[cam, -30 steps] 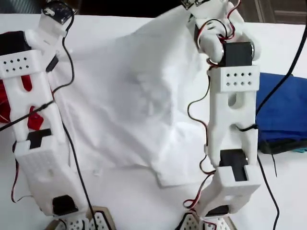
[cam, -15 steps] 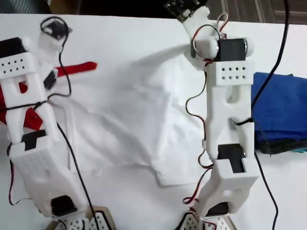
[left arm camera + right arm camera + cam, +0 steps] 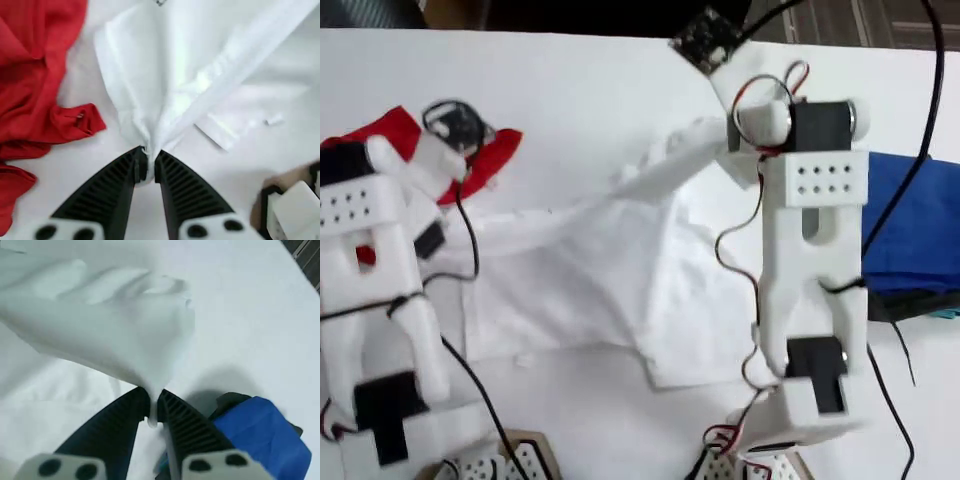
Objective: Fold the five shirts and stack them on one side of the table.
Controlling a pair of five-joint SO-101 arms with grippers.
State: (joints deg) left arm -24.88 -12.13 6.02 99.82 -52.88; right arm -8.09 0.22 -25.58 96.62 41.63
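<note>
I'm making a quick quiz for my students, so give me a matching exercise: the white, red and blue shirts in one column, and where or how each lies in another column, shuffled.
Things:
1. white shirt
2. red shirt
3. blue shirt

States:
A. piled, not held, on the side of the right arm
B. pinched by the left gripper and the right gripper
C. crumpled, not held, on the side of the left arm

Pairs: 1-B, 2-C, 3-A.

Matt cloth of white shirt (image 3: 590, 270) and red shirt (image 3: 35, 65); ribbed plastic left pincer (image 3: 149, 161)
</note>
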